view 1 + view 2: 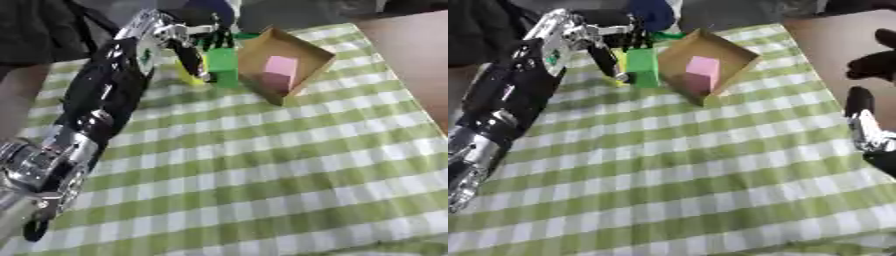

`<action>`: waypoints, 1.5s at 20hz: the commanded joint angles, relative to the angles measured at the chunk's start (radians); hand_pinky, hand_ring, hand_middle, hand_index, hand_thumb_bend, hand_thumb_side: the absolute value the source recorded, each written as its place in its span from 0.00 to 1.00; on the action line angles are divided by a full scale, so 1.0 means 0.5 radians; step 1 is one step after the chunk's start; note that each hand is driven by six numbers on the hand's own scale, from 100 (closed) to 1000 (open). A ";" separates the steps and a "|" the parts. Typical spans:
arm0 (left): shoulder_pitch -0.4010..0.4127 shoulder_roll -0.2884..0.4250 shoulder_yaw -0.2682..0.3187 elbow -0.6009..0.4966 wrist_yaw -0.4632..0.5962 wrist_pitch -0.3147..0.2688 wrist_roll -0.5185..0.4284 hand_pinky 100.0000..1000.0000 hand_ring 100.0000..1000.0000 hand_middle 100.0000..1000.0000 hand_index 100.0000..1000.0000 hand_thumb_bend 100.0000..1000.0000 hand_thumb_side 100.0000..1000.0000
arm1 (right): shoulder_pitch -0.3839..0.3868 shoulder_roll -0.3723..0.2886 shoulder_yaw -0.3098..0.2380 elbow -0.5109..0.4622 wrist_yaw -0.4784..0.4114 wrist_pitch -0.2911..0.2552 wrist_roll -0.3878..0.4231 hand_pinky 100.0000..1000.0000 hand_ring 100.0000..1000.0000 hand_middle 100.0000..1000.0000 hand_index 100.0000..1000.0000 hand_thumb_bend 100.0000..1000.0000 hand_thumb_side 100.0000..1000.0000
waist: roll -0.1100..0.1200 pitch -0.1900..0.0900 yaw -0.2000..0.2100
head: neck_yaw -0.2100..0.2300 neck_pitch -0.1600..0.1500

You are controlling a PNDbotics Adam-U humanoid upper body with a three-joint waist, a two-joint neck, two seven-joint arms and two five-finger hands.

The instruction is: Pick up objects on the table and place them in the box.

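My left hand [185, 44] reaches in from the lower left to the far side of the table. Its fingers are curled round an upright green block [224, 66], which is held in the air just left of the cardboard box [255, 56]. A yellow piece [187, 78] shows partly behind one finger, beside the green block. The box lies flat, and a pink block [702, 70] lies inside it. My right hand [866, 131] is in the air at the right edge of the right eye view, fingers up and relaxed, holding nothing.
A green-and-white checked cloth [262, 165] covers the table. A bare brown surface [411, 55] borders it on the right. A blue thing [654, 12] and a small green bit lie at the far edge behind the box. Dark clothing fills the upper left corner.
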 commanded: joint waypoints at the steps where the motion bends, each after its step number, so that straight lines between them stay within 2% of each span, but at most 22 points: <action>1: -0.076 -0.009 0.049 -0.013 -0.065 0.036 0.143 0.65 0.45 0.43 0.73 0.34 0.12 | -0.035 -0.011 0.005 -0.042 -0.002 -0.002 0.012 0.82 0.69 0.65 0.94 0.00 0.35 | -0.008 -0.018 -0.013 | 0.017 -0.029; 11: -0.138 -0.086 0.106 0.012 -0.220 0.158 0.462 0.64 0.45 0.43 0.73 0.34 0.16 | -0.071 -0.004 0.028 -0.042 -0.001 -0.005 0.038 0.82 0.69 0.65 0.94 0.00 0.37 | 0.038 0.030 -0.098 | 0.050 -0.065; 18: -0.148 -0.132 0.105 0.034 -0.241 0.175 0.557 0.64 0.46 0.44 0.77 0.35 0.18 | -0.079 -0.002 0.032 -0.042 0.007 -0.002 0.043 0.83 0.69 0.65 0.94 0.00 0.39 | 0.066 0.055 -0.127 | 0.055 -0.069; 24: -0.142 -0.127 0.097 0.054 -0.233 0.159 0.536 0.67 0.51 0.51 0.82 0.49 0.22 | -0.077 -0.003 0.031 -0.041 0.012 0.002 0.043 0.83 0.69 0.65 0.94 0.00 0.39 | 0.074 0.056 -0.122 | 0.048 -0.061; 28: -0.145 -0.119 0.100 0.058 -0.261 0.179 0.490 0.70 0.56 0.59 0.84 0.61 0.28 | -0.075 -0.004 0.031 -0.042 0.012 0.002 0.044 0.83 0.69 0.65 0.94 0.00 0.39 | 0.068 0.047 -0.119 | 0.051 -0.066; 29: -0.145 -0.119 0.101 0.056 -0.269 0.183 0.483 0.71 0.58 0.62 0.85 0.68 0.31 | -0.075 -0.004 0.031 -0.042 0.012 0.002 0.044 0.83 0.69 0.65 0.94 0.00 0.39 | 0.066 0.045 -0.120 | 0.051 -0.068; 30: -0.146 -0.118 0.103 0.052 -0.276 0.191 0.481 0.72 0.59 0.63 0.85 0.70 0.32 | -0.075 -0.004 0.031 -0.042 0.011 0.002 0.044 0.83 0.69 0.65 0.94 0.00 0.38 | 0.064 0.043 -0.122 | 0.051 -0.070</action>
